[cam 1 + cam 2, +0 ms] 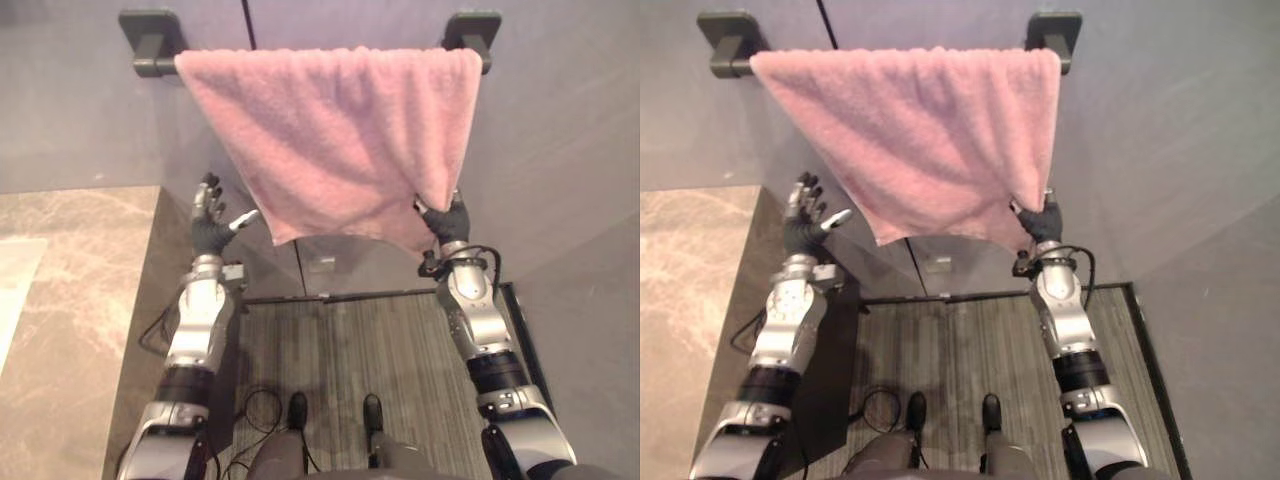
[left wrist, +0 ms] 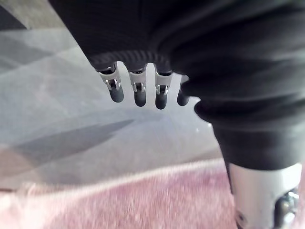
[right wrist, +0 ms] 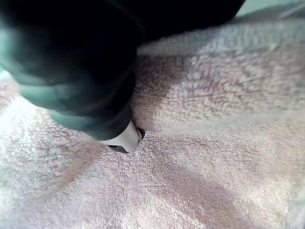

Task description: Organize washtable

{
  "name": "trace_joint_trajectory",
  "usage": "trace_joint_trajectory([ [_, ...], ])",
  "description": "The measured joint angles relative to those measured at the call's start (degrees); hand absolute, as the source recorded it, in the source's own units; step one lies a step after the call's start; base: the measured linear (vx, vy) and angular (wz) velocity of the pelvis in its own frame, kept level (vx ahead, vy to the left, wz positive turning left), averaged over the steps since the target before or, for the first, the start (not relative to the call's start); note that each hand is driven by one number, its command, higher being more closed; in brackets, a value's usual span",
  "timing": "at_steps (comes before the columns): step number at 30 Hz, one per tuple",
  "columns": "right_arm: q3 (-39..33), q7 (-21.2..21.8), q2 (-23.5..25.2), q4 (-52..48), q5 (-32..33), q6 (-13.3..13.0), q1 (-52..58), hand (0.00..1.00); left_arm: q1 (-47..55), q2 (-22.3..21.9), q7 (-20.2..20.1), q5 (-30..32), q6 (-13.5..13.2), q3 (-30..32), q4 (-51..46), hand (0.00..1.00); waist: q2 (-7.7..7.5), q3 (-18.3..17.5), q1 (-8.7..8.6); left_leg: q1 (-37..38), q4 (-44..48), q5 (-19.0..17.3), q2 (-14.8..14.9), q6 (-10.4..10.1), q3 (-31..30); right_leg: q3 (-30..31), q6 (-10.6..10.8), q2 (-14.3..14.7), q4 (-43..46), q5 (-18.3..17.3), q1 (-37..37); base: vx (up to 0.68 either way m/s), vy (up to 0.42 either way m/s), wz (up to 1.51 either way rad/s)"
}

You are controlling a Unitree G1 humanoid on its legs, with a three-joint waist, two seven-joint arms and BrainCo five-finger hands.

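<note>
thumb (image 3: 125, 138) of our right hand (image 1: 447, 218) is pressed into the towel (image 1: 330, 130). the pile puckers in soft folds that run out from its tip. the fingers behind the cloth are hidden, so we judge this a pinch on the lower right corner, not a mere touch. holding that corner lets us pull the hem down and level, and it needs that: the towel hangs askew, its bottom edge slanting.

fingers (image 2: 138, 93) of our left hand (image 1: 210, 225) are straight and side by side, dark tips in a row, thumb out to the side, holding nothing. the hand is raised just beside the towel's lower left edge. we cannot tell whether the thumb touches the cloth. it looks placed to catch that side so both corners can be drawn even.

the towel is pink terry, thick and fuzzy, draped over a dark rail (image 1: 150, 40) whose two blocky brackets sit at its ends on a smooth grey wall (image 1: 560, 130). its top edge spans nearly the whole rail. to our left lies a polished counter (image 1: 70, 300) of brown veined stone, and below us a ribbed grey mat (image 1: 380, 350).
</note>
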Motion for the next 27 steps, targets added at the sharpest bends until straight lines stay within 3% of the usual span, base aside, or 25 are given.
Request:
trace_joint_trajectory([
  [8,1.2,-0.1,1.0,0.0,0.0,0.0,-1.2,1.0,-2.3,-0.1,1.7,0.0,0.0,-0.6,2.1,0.0,-0.13,0.1,-0.14,-0.9,-0.1,0.4,0.2,-0.3,1.0,1.0,0.1,0.0,-1.0,1.3,-1.0,-0.03,0.042,-0.06],
  [12,1.8,-0.2,1.9,0.0,0.1,0.0,-2.7,1.0,-5.0,0.0,3.3,-0.1,0.0,-0.9,3.4,0.0,-0.64,0.3,-0.18,-1.6,-2.4,2.3,0.2,-0.3,1.2,1.1,0.2,0.0,-1.0,2.0,-2.7,-0.03,0.032,0.0],
  [13,2.3,-0.3,2.0,0.1,0.2,0.0,-3.0,1.0,-5.8,0.0,3.6,-0.1,0.1,-0.9,3.8,1.0,-0.89,0.4,-0.17,-1.7,-2.7,2.7,0.2,-0.2,1.2,1.1,0.2,0.0,-1.0,2.2,-2.9,-0.03,0.049,0.02],
  [19,3.8,-1.1,4.4,0.2,0.5,0.0,-4.0,1.0,-9.2,1.4,4.7,-0.5,0.4,-1.4,5.4,1.0,-2.61,0.8,-0.69,-1.7,-3.7,3.6,0.0,-0.4,2.0,1.7,0.4,-0.1,-1.0,2.9,-3.8,0.0,0.051,-0.05],
  [27,4.9,-1.2,5.0,0.3,0.5,0.0,-5.1,1.0,-13.5,1.7,4.9,-0.4,0.4,-2.0,5.3,1.0,-2.78,0.9,-3.25,-1.6,-4.1,3.7,-0.2,-0.2,2.9,2.5,0.7,-0.4,-2.2,3.5,-3.8,0.08,0.059,-0.08],
])
